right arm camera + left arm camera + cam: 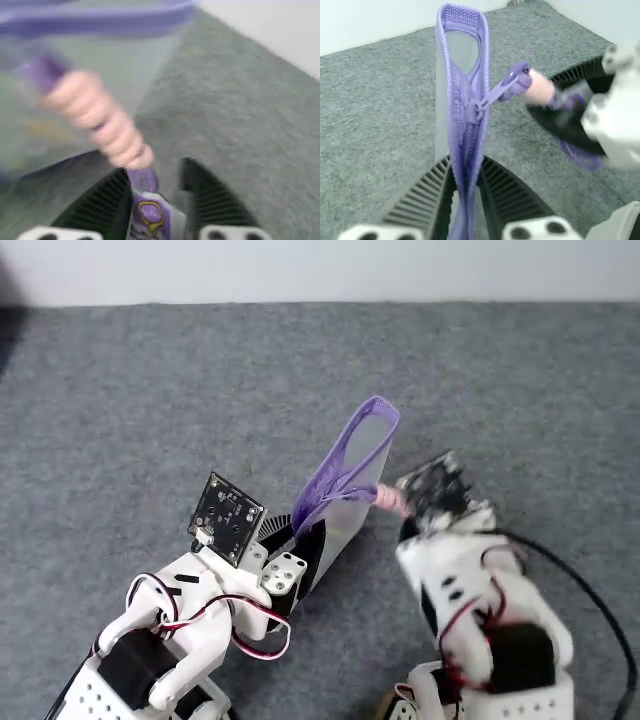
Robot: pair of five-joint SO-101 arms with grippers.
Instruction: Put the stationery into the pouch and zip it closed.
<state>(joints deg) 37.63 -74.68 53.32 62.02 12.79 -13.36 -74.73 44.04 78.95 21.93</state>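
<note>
The pouch [345,485], clear with a purple zip, stands on edge over the middle of the grey table [150,390], its zip side up. The zip is closed from the near end up to the slider [480,106] and gapes open beyond it. The left gripper [466,195] is clamped on the pouch's near end, both fingers pressed to the zip band. A pink beaded pull [100,120] runs from the slider to the right gripper [150,200], whose jaws are narrowly parted around the pull's purple tag.

Items counted: one pouch [345,475], one pink zip-pull charm [388,498], one black cable [580,585], two grippers: left gripper [465,167], right gripper [152,175].
</note>
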